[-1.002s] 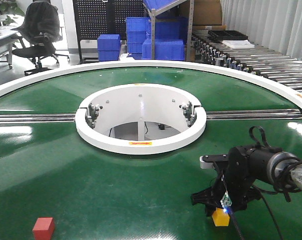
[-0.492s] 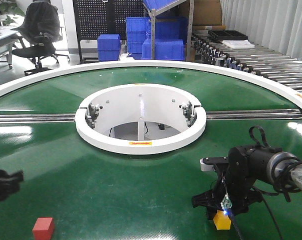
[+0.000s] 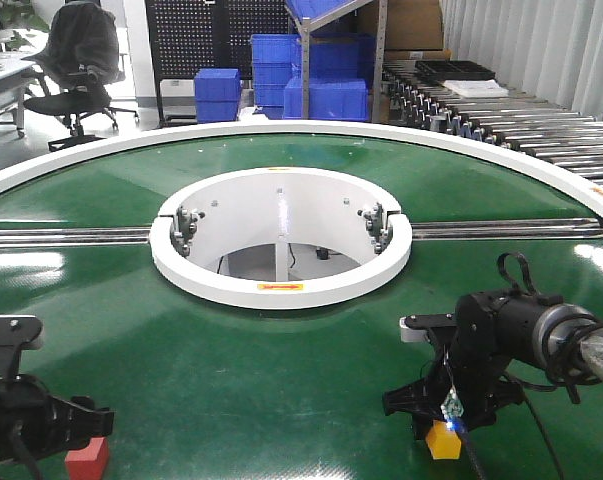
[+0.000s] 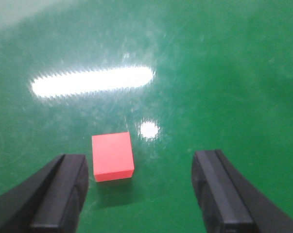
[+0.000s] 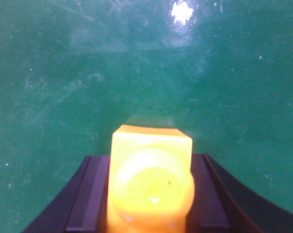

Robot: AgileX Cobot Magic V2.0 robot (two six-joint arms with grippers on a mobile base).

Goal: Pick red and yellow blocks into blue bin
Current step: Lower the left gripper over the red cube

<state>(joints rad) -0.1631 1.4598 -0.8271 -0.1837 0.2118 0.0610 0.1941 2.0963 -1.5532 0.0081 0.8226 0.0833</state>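
Observation:
The red block [image 4: 112,156] lies on the green belt, just ahead of my left gripper [image 4: 141,194] and nearer its left finger [image 4: 59,194]. That gripper is open, with nothing between its jaws. In the front view the red block [image 3: 86,458] shows at the bottom left, partly behind the left gripper [image 3: 76,425]. At the lower right, my right gripper [image 3: 443,425] is shut on the yellow brick [image 3: 441,438]. The right wrist view shows the yellow brick [image 5: 151,179] clamped between both black fingers [image 5: 90,194], a round stud facing the camera. The blue bin is out of view.
A white ring [image 3: 281,285] surrounds the hole at the middle of the round green table [image 3: 281,380]. A metal rail [image 3: 61,237] crosses it. Stacked blue crates [image 3: 326,98] and a roller conveyor [image 3: 521,120] stand beyond the far edge.
My left arm has come in from the left edge and moved down to the red block, gripper open. The right gripper has barely moved and still holds the yellow brick.

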